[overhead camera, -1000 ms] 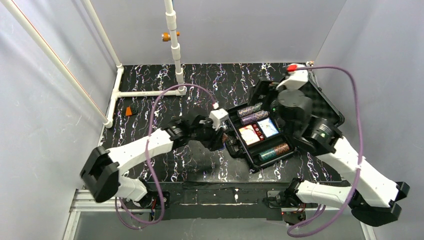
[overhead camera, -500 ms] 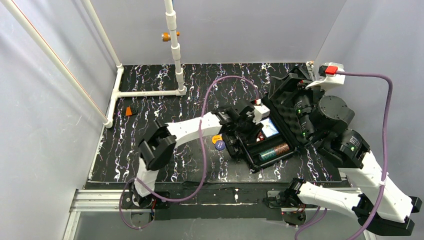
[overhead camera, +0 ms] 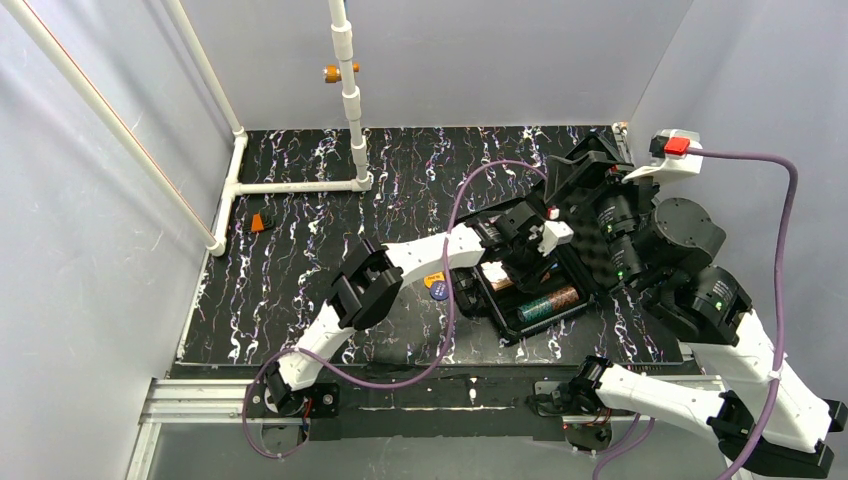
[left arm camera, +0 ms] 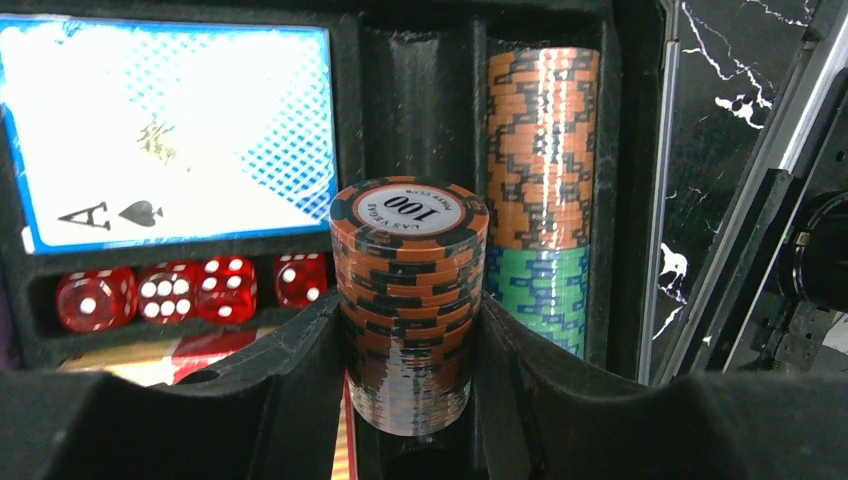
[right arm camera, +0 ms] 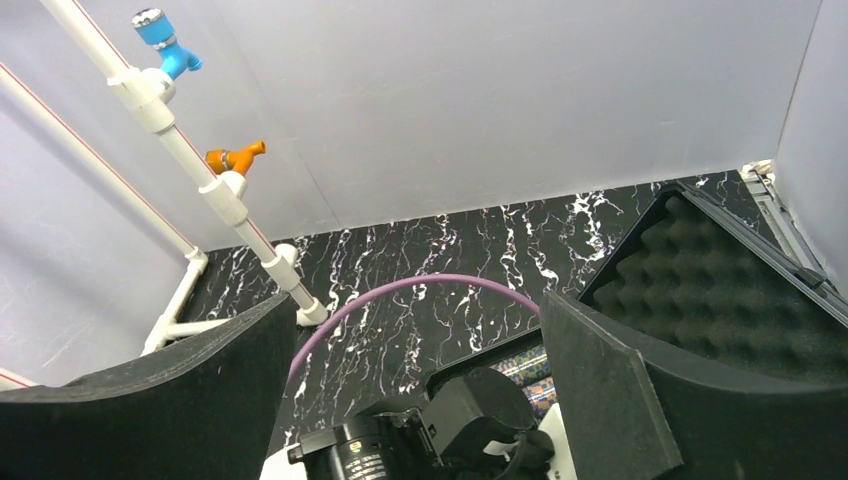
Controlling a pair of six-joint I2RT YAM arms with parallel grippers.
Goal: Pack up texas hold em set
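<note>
Orange chip stack (left arm camera: 408,290) pinched by left end effector (left arm camera: 408,345) over case groove (left arm camera: 420,110); right end effector (right arm camera: 418,335) spread.

Soft, even white light fills the booth, with faint shadows beneath the arms on the marbled table (overhead camera: 300,230). In the left wrist view, glare streaks the glossy chip stack (left arm camera: 408,300) and washes out the blue card deck (left arm camera: 170,130). The fingers (left arm camera: 560,400) of the left gripper (left arm camera: 410,350) blur darkly in the foreground.

The slot (left arm camera: 420,100) beside the chip row (left arm camera: 541,160) lies free. The right arm (overhead camera: 690,235) and the raised lid (overhead camera: 580,170) block the right side.
</note>
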